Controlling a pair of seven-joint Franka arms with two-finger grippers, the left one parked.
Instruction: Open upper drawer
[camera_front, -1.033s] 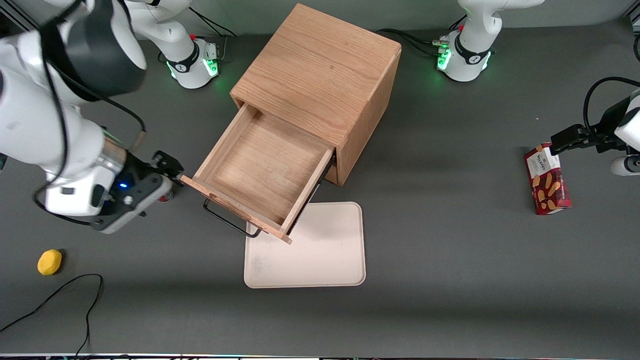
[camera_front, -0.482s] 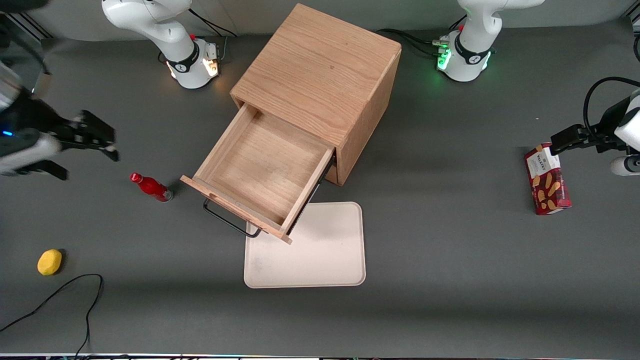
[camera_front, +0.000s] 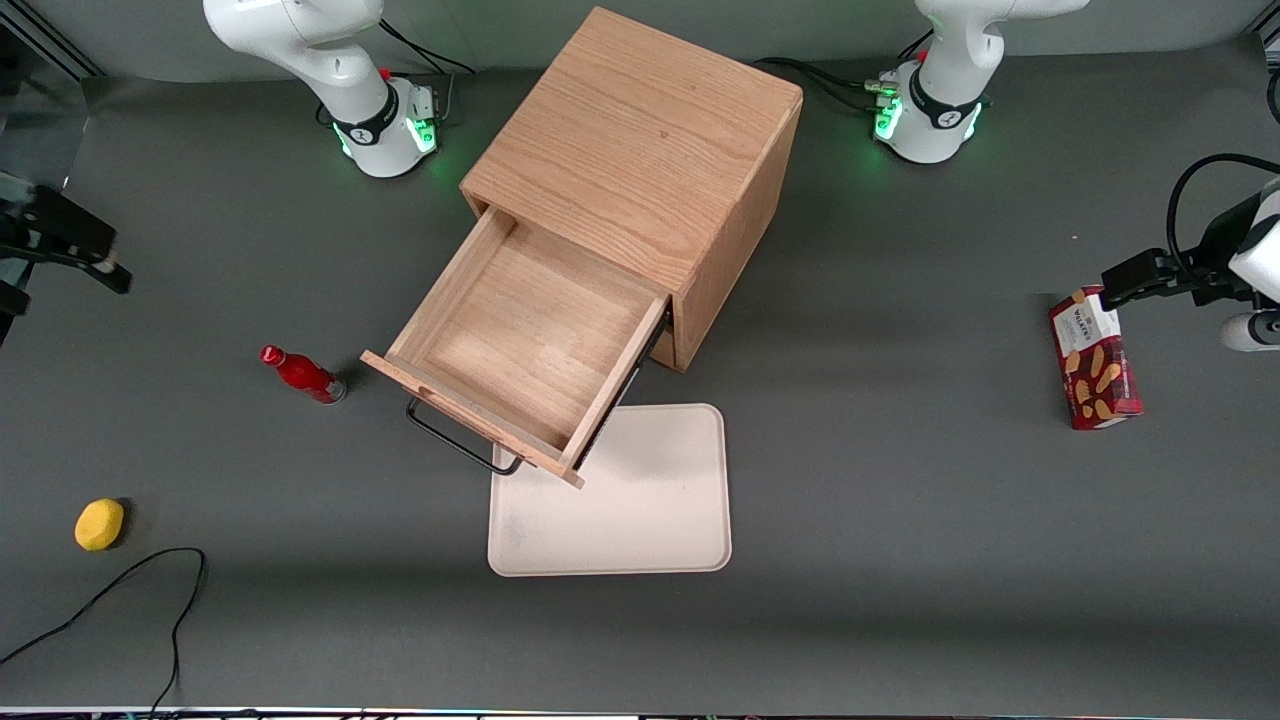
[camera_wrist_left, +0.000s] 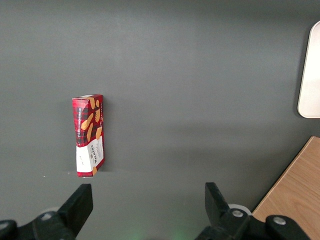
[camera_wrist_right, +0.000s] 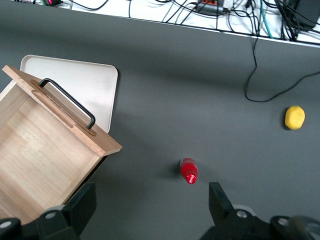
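Note:
The upper drawer (camera_front: 520, 345) of the oak cabinet (camera_front: 640, 150) stands pulled far out, an empty light-wood box with its black wire handle (camera_front: 455, 440) at the front, over the edge of the cream tray (camera_front: 640, 500). It also shows in the right wrist view (camera_wrist_right: 45, 165) with the handle (camera_wrist_right: 70, 102). The lower drawer is hidden beneath it. My right gripper (camera_front: 75, 255) is high up at the working arm's end of the table, well away from the cabinet. Its fingers (camera_wrist_right: 82, 202) stand wide apart, holding nothing (camera_wrist_right: 152, 205).
A small red bottle (camera_front: 303, 375) stands on the table beside the drawer front, also in the right wrist view (camera_wrist_right: 189, 170). A yellow lemon (camera_front: 99, 524) and a black cable (camera_front: 120, 590) lie nearer the front camera. A red biscuit box (camera_front: 1093, 358) lies toward the parked arm's end.
My right gripper has pulled away from the drawer's front corner, rising and swinging out toward the working arm's end of the table, uncovering the red bottle. The drawer has not moved.

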